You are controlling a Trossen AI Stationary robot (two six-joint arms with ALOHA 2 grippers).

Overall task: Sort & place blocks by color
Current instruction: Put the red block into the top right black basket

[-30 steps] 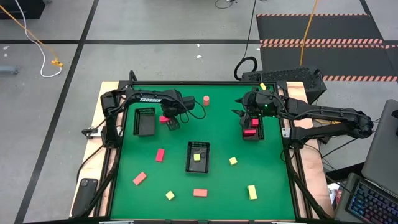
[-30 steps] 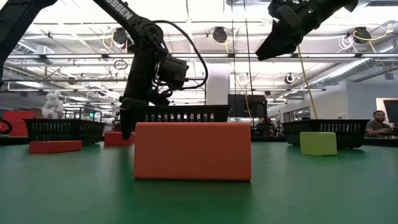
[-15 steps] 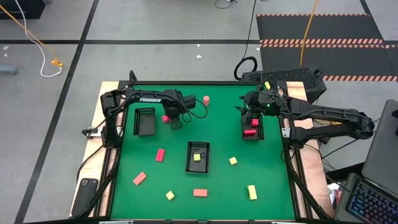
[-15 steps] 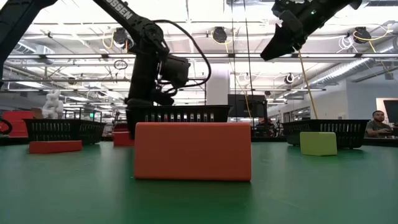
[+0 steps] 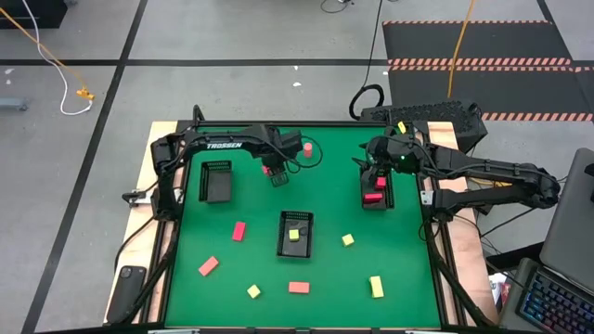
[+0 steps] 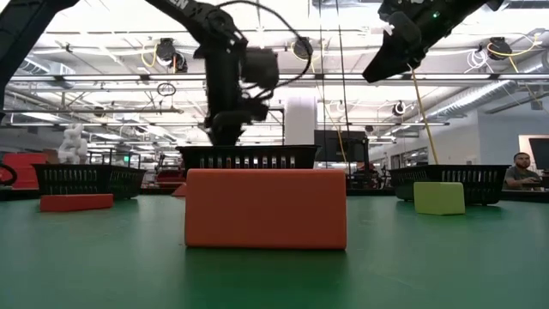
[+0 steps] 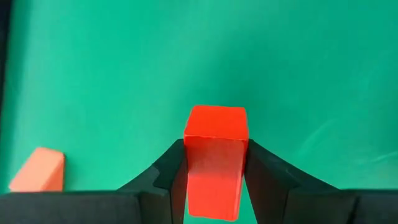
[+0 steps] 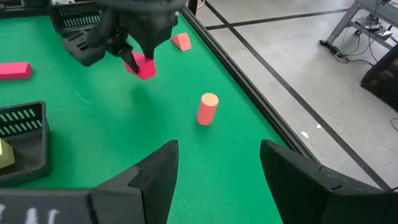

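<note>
Since before, left hand [image 5: 276,173] has lifted a red block [image 7: 214,155], clamped; shallow hold could slip. Right hand [image 8: 214,168] hangs apart.

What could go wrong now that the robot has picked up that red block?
Some possible slips:
1. The left claw pinches the red block only by its sides, lifted off the mat, so it might slip out in transit.
2. The salmon cylinder stands upright near that claw; a sweep could topple it and send it rolling.
3. The right claw hangs open above the right tray, where the red block may belong, so the arms could crowd each other.
</note>
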